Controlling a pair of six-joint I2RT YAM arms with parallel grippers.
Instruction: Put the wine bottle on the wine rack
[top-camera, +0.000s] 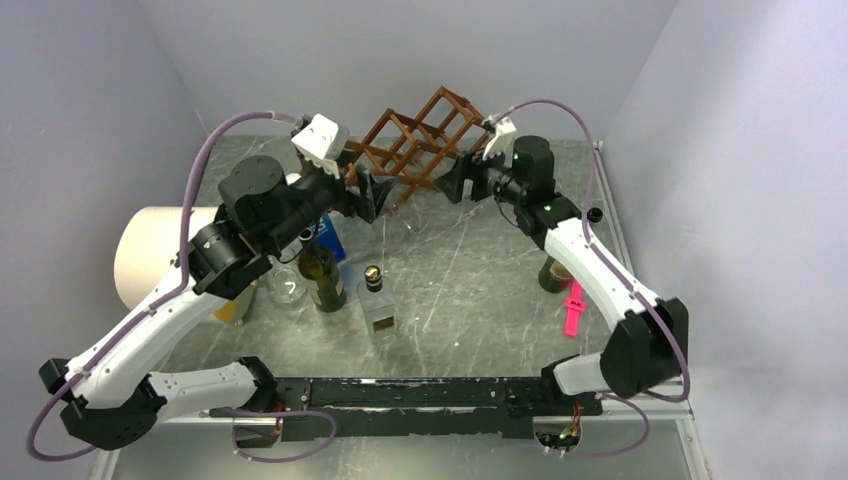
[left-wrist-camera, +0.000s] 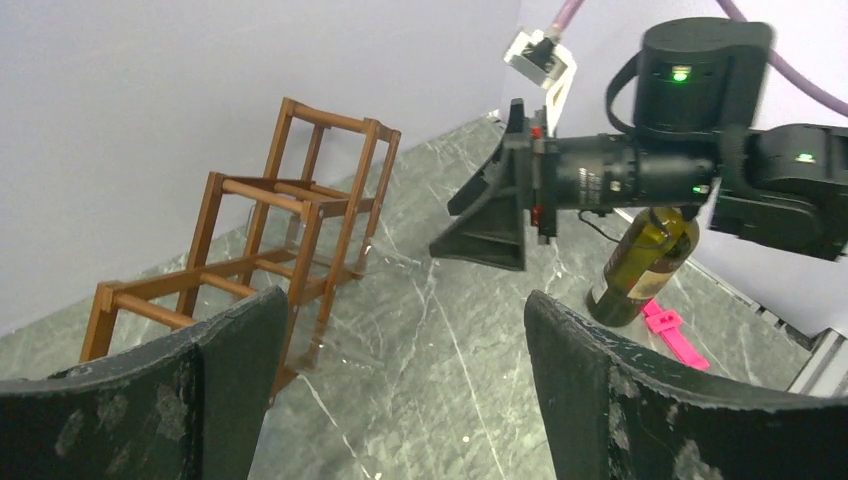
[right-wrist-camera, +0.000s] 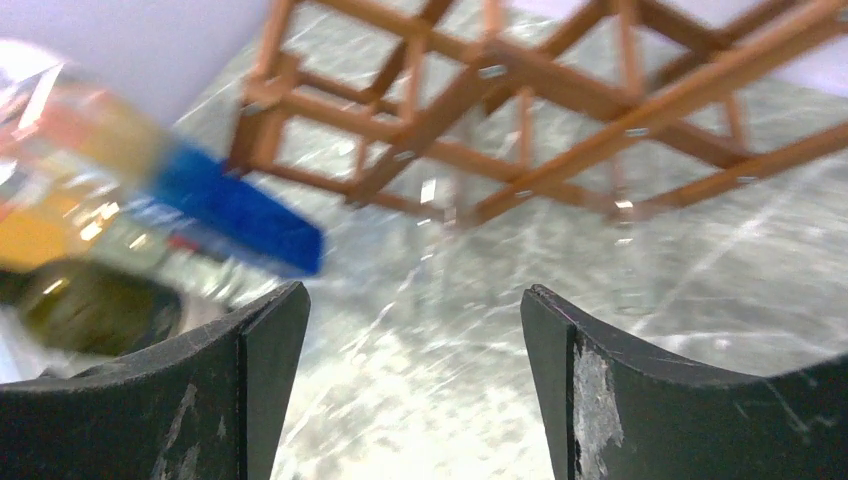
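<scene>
1. The rack (top-camera: 420, 140) stands at the back of the table (top-camera: 470, 290), close to the wall.
2. The left gripper (top-camera: 375, 195) is just in front of the rack's left end. Its fingers (left-wrist-camera: 230, 390) are spread wide and hold nothing.
3. The right gripper (top-camera: 447, 182) is near the rack's right side and points at the left gripper. Its fingers (right-wrist-camera: 250, 400) are spread wide too, with only table between them.
4. A green bottle (top-camera: 321, 275) stands up on the table by the left arm, apart from the rack.
5. A second bottle (left-wrist-camera: 645, 265), also green, stands behind the right arm, well apart from the rack.
6. A clear bottle (top-camera: 377, 300) with a gold cap stands just right of the green bottle. A glass (top-camera: 285, 285) sits just left of it.
7. A blue thing (top-camera: 335, 240) is behind the green bottle.
8. A pink thing (top-camera: 573, 308) lies near the second bottle.
9. A white roll (top-camera: 150, 250) lies at the table's left edge.
</scene>
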